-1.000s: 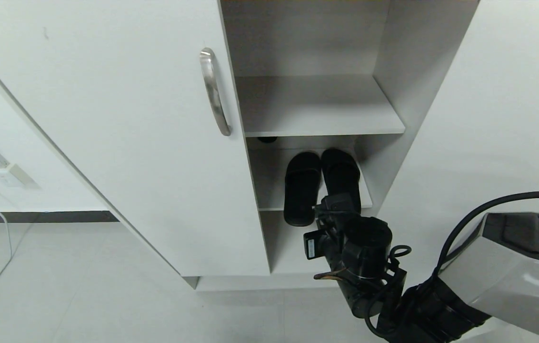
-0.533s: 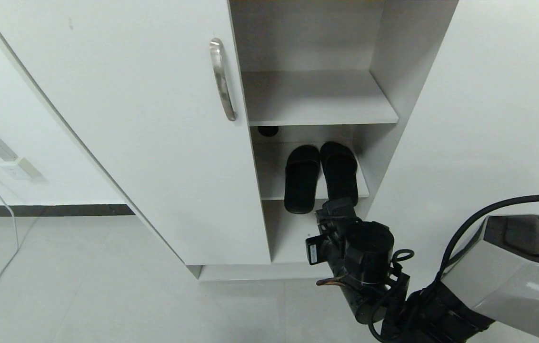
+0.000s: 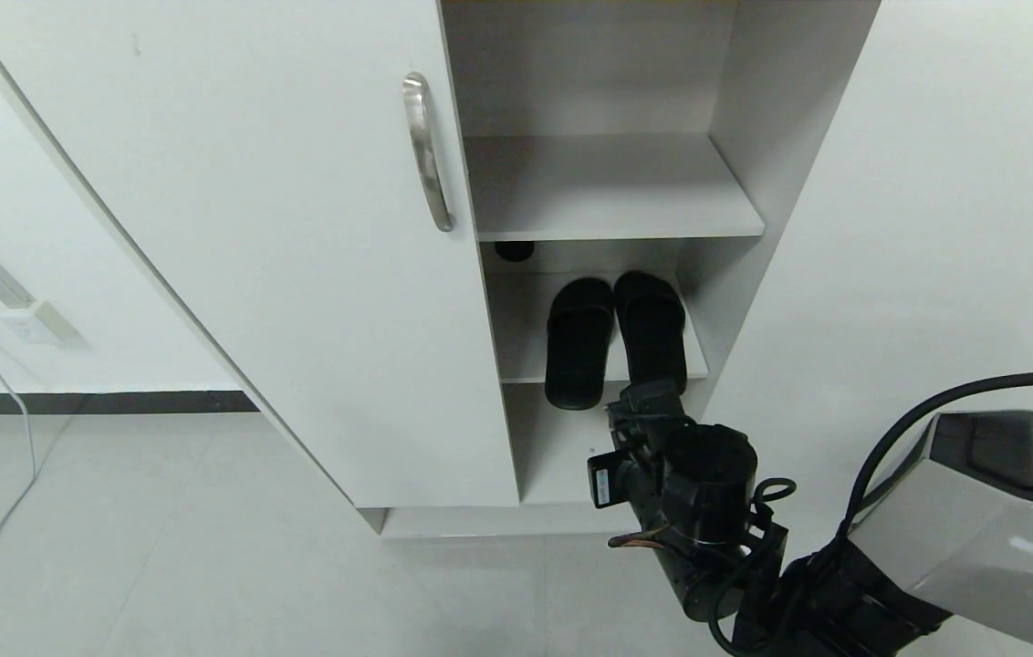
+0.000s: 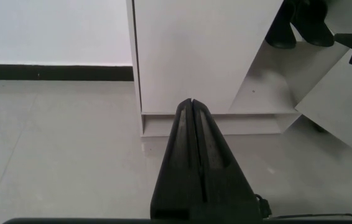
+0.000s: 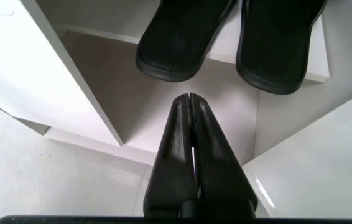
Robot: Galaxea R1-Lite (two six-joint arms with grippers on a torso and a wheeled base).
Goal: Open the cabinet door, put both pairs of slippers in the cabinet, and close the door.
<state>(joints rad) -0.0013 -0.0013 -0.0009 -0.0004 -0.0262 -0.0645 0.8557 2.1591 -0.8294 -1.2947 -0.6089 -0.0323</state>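
Right gripper (image 3: 651, 401) has backed slightly off the right slipper's heel versus a second ago. The whole head view has shifted too, so that part is camera motion, not the cabinet. Its fingers are pressed together and empty, just below and in front of the heels. Left gripper (image 4: 191, 102) hangs low over the floor tiles, well out from the cabinet base, also pressed together and empty.

My read: it's clearing out after shelving pair one, with pair two left to fetch. Retreat straight back and keep the fingertips under heel level so they don't snag the overhang. Probably nudge the heels in before swinging the white cabinet door (image 3: 252, 228) by its curved brushed-metal handle (image 3: 425, 151), or it may hit them.

Pair of black moulded slide slippers (image 3: 579, 342): on the middle white shelf (image 3: 516, 356), toes in, side by side, heels past the front edge, left one further. Matte, with a wide single strap, dimpled footbed and thick rounded soles.
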